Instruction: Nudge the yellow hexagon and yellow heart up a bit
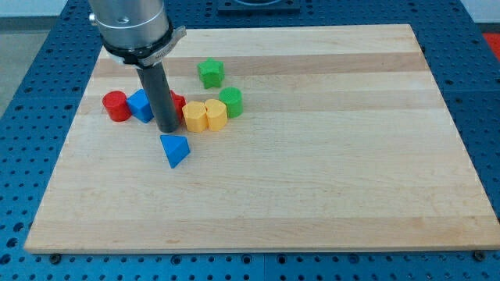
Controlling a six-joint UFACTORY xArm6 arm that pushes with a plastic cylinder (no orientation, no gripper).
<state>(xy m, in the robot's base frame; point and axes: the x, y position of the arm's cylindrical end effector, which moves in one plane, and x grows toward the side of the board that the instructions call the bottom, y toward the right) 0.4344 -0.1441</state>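
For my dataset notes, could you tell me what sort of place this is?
Probably a robotics lab bench: a wooden board on a blue perforated table, with toy blocks like the blue triangle beside my tip.

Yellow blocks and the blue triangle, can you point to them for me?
yellow hexagon [194, 115]: camera view, on its top face.
yellow heart [216, 113]: camera view, on its top face.
blue triangle [175, 148]: camera view, on its upper face, below my tip [166, 129].

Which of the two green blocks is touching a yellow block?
The green cylinder touches the yellow heart; the green star stands apart, toward the view's top.
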